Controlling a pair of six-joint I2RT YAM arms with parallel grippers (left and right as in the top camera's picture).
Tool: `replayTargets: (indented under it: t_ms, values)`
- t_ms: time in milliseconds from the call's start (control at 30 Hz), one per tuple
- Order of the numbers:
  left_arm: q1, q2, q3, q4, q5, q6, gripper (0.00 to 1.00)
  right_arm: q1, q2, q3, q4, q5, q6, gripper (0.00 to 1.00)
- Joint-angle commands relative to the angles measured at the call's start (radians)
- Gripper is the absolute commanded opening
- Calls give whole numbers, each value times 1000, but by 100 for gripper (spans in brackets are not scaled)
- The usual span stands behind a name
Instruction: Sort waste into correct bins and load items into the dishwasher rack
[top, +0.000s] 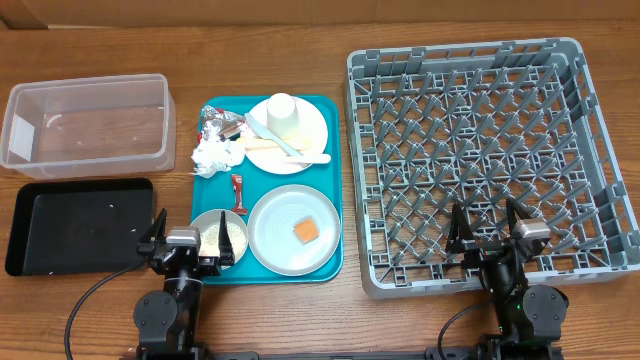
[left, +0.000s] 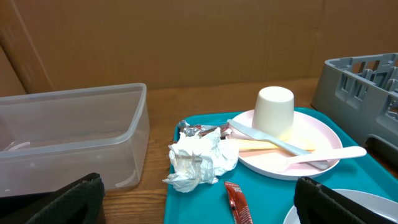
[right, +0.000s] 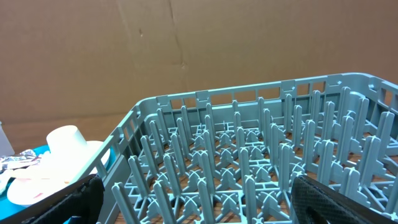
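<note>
On the teal tray, a crumpled napkin (top: 215, 155) (left: 199, 158), a foil wrapper (top: 222, 123) and a red sachet (top: 239, 192) (left: 237, 202) lie left of a pinkish plate (top: 310, 125). That plate carries an upturned cup (top: 283, 114) (left: 275, 111) and utensils (top: 290, 150). A grey plate (top: 275, 240) holds an orange cube (top: 306, 231); a small bowl (top: 221, 236) holds rice. My left gripper (top: 184, 245) (left: 199, 208) hangs open at the tray's near left corner, holding nothing. My right gripper (top: 488, 232) (right: 199, 202) stands open over the rack's (top: 490, 150) near edge, also bare.
The clear tub (top: 88, 122) (left: 74, 134) sits at the back left with the black tray (top: 80, 225) in front of it. The teal tray (top: 330, 175) lies between these bins and the rack (right: 249, 155). Brown cardboard backs the table.
</note>
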Motion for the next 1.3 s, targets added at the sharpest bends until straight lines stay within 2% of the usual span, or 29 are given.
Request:
replayTargets:
  t_ms: [0, 833, 967, 1067, 1267]
  values:
    - [-6, -12, -4, -2, -7, 16, 100, -5, -12, -11, 4, -5, -3, 100]
    - [-6, -12, -4, 24, -7, 16, 100, -5, -12, -11, 7, -5, -3, 100]
    - [-6, -12, -4, 19, 88, -14, 100, -5, -12, -11, 7, -5, -3, 100]
    - [-6, -11, -4, 28, 103, -56, 100, -5, -12, -11, 7, -5, -3, 100]
    - [-6, -11, -1, 112, 254, -86, 100, -5, -12, -11, 7, -5, -3, 100]
